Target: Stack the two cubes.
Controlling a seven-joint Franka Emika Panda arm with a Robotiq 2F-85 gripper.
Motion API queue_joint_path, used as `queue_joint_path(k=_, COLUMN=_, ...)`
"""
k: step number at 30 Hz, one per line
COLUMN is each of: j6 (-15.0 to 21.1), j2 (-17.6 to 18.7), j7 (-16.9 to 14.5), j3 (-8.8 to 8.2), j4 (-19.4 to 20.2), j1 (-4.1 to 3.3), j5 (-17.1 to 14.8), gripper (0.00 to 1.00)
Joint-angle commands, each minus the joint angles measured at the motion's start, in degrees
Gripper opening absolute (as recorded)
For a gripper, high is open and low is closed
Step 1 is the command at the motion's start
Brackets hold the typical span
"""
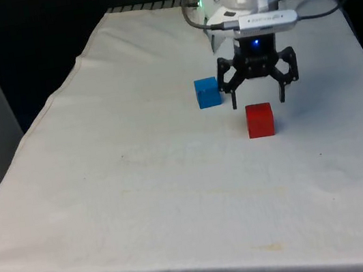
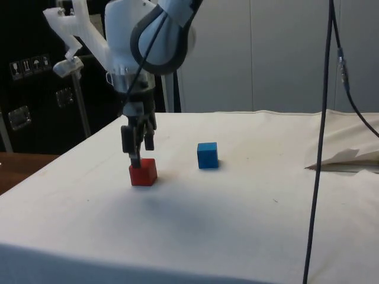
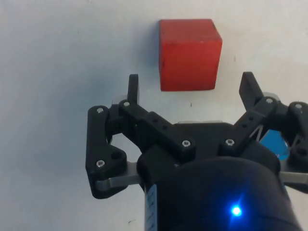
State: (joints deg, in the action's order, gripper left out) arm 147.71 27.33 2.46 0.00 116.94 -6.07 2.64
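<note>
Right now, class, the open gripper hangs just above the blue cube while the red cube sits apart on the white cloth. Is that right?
Not quite. The open gripper hangs just above the red cube, not the blue one. The blue cube is the one sitting apart on the white cloth. The side view shows it plainly: the fingers hang over the red cube.

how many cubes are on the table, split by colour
red cube: 1
blue cube: 1
total: 2 cubes, standing apart on the white cloth, neither stacked yet
</note>
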Motion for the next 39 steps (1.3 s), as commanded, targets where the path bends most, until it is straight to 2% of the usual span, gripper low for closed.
queue_joint_path(k=1, j6=0.9, j2=0.8, j7=-0.2, j3=0.0, j4=-0.2, j1=0.17, j5=-0.1, gripper=1.0)
queue_joint_path(k=3, j6=0.7, j2=0.6, j7=0.0, j3=-0.11, j4=0.0, j1=0.06, j5=0.0, gripper=1.0)
queue_joint_path(k=4, j6=1.6, j2=1.4, j7=-0.2, j3=-0.11, j4=-0.3, j1=0.23, j5=-0.1, gripper=1.0)
queue_joint_path(k=15, j6=5.3, j2=4.7, j7=-0.4, j3=-1.15, j4=-0.7, j1=0.17, j5=-0.1, gripper=1.0)
queue_joint_path(k=24, j6=5.9, j2=5.1, j7=-0.2, j3=-1.32, j4=-0.7, j1=0.06, j5=0.0, gripper=1.0)
queue_joint_path(k=25, j6=6.0, j2=5.1, j7=-0.2, j3=-1.32, j4=-0.7, j1=0.06, j5=0.0, gripper=0.96)
queue_joint_path(k=26, j6=6.0, j2=5.2, j7=-0.2, j3=-1.32, j4=-0.7, j1=0.06, j5=0.0, gripper=0.88)
queue_joint_path(k=27, j6=6.0, j2=5.2, j7=-0.2, j3=-1.32, j4=-0.7, j1=0.0, j5=0.0, gripper=0.68)
queue_joint_path(k=29, j6=5.4, j2=5.0, j7=-0.2, j3=-1.32, j4=-0.6, j1=0.06, j5=0.0, gripper=0.44)
queue_joint_path(k=30, j6=6.0, j2=5.2, j7=-0.2, j3=-1.38, j4=-0.7, j1=0.0, j5=0.0, gripper=0.44)
queue_joint_path(k=34, j6=6.0, j2=5.3, j7=-0.2, j3=-1.38, j4=-0.7, j1=0.0, j5=0.0, gripper=0.03)
queue_joint_path(k=39, j6=5.4, j2=5.0, j7=-0.2, j3=-1.32, j4=-0.6, j1=0.06, j5=0.0, gripper=0.01)
